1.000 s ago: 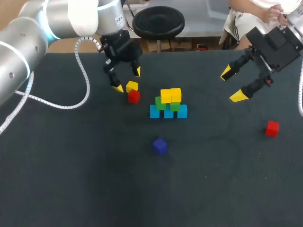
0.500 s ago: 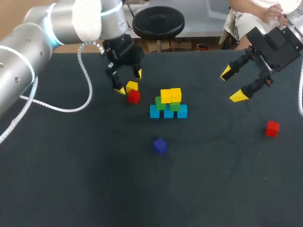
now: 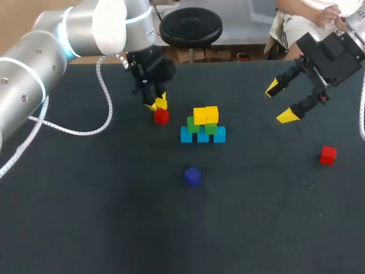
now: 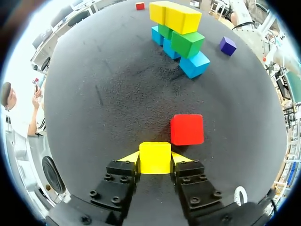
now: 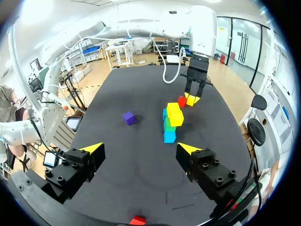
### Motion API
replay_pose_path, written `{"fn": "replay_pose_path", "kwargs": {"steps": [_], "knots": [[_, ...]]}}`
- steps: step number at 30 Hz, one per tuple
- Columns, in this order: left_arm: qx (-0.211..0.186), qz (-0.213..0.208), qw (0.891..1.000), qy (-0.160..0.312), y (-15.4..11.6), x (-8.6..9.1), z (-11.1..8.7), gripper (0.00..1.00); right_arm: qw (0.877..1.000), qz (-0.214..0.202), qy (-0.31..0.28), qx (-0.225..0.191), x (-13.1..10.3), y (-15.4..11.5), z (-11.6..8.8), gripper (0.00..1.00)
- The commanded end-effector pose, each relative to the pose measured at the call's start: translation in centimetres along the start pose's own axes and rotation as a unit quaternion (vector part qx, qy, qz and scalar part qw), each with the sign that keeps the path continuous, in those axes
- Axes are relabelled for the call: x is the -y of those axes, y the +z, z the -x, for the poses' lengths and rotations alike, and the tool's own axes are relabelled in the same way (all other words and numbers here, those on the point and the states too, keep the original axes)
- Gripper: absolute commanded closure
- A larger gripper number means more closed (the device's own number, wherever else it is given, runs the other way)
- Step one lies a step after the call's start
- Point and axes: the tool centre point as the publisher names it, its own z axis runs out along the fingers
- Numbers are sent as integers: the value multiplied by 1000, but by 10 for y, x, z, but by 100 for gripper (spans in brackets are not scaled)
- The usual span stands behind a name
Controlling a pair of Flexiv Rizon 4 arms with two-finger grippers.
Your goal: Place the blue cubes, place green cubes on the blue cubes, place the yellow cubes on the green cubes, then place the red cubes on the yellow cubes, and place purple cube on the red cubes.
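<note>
- My left gripper (image 4: 155, 158) is clenched on the yellow cube (image 4: 155, 157), low at the table.
- The red cube (image 3: 161, 116) lies just beside it, at six o'clock in the head view. A skewed lift could knock it away.
- The stack (image 3: 203, 125) stands near, at four o'clock. A crooked placement could topple it.
- My right gripper (image 3: 282, 103) hangs released at three o'clock, well apart.

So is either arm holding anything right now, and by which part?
The left end effector is shut on a yellow cube, pinching it by two opposite side faces. The right end effector is open and holds nothing.
</note>
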Motion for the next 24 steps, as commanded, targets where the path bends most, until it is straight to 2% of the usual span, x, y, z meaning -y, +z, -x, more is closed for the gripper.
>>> {"fn": "replay_pose_path", "kwargs": {"steps": [1, 6, 11, 16, 20, 24], "knots": [[-1, -334, 943, -3, -6, -3, -4, 100, 1000, 0, -1, 1, 0, 0, 0, 0], [-13, -310, 951, -10, -22, 10, -2, 100, 1000, 0, -1, 1, 0, 0, 0, 0], [-23, -293, 954, -51, -37, 34, -7, 100, 1000, 0, -1, 1, 0, 0, 0, 0], [8, -244, 963, -114, -47, 61, -7, 100, 1000, 0, -1, 1, 0, 0, 0, 0], [14, -226, 960, -167, -48, 82, -1, 100, 1000, 0, -1, 1, 0, 0, 0, 0], [42, -195, 957, -213, -44, 99, 10, 100, 1000, 0, -1, 1, 0, 0, 0, 0]]}}
